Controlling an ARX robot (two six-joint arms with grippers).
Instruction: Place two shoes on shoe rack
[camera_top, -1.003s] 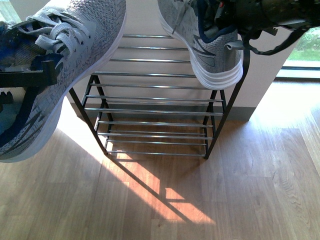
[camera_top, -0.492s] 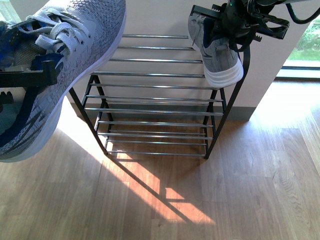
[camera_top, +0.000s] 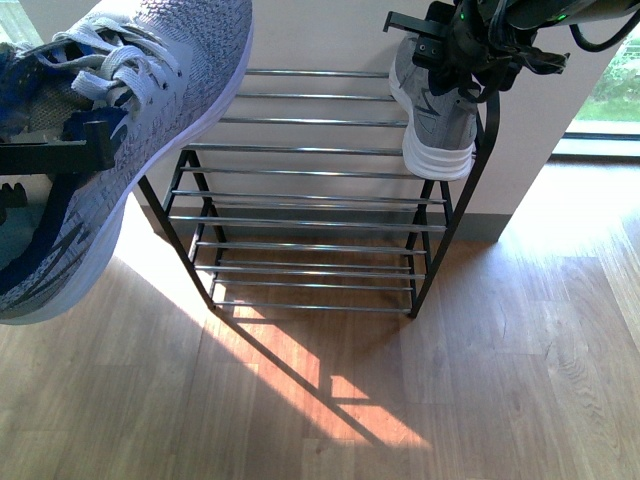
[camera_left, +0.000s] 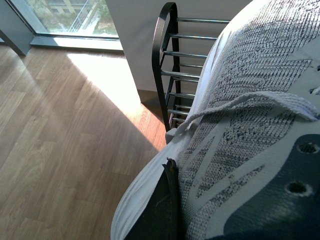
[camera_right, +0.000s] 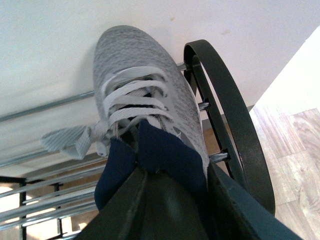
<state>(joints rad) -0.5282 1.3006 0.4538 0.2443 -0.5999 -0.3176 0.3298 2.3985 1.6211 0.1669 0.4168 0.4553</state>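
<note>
So my right gripper (camera_top: 457, 52) is letting go of one grey knit white-soled sneaker (camera_top: 437, 120) toe-to-wall over the right end of the black-framed chrome-bar shoe rack (camera_top: 300, 148), while the left gripper (camera_top: 70, 150) grips its twin (camera_top: 165, 85) off left.

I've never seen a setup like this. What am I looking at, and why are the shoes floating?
This is a robot with two arms, each ending in a gripping tool. The wide view comes from a camera on its body; the other two from cameras on its wrists. The left tool holds the near sneaker in the air, close to that camera. The right tool is letting go of the far sneaker at its opening, over the top shelf of the shoe rack, at its right end, toe toward the wall. Whether it rests on the bars I cannot tell. The rack stands on a wooden floor.
</note>
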